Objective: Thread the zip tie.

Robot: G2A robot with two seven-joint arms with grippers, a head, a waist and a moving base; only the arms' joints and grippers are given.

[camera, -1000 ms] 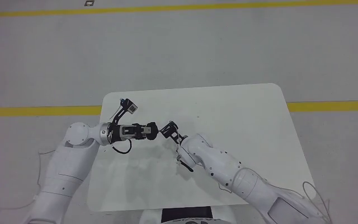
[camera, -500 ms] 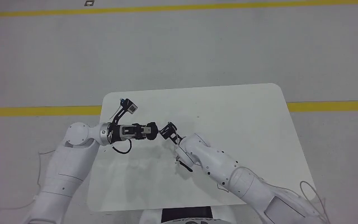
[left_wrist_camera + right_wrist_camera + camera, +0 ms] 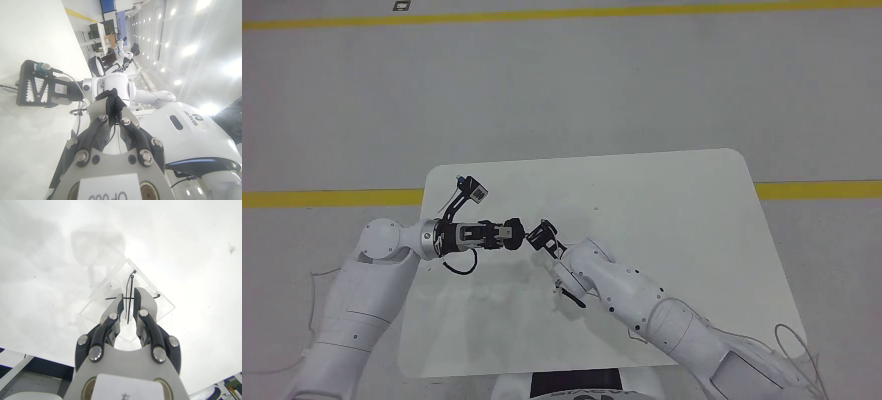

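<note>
- The right gripper (image 3: 129, 292) is pictured poised above a clear square plastic plate (image 3: 160, 307). Its two black-padded fingers (image 3: 137, 298) are parted, and nothing is clamped between them.
- Three thin black plastic zip ties (image 3: 131, 283) are laid on the plate, which rests flat on the white tabletop (image 3: 682, 250).
- Two of the ties are set side by side with their heads toward one corner of the plate. Their tails are framed in the gap between the parted fingers.
- The two are crossed by a third tie (image 3: 111, 298), whose head is near another edge of the plate. Which tie lies uppermost cannot be told.
- The left gripper (image 3: 112, 94) is held clenched, its pads pressed together. A small dark lump is seen at the tips, and thin black strands trail in the gap behind the pads. Whether a zip tie is pinched there cannot be told.
- From above, the left gripper's tip is shown close to the right wrist's camera bracket over the left part of the tabletop. The left arm is extended from the left edge and the right arm from the near right side. The grippers' tips do not touch.
</note>
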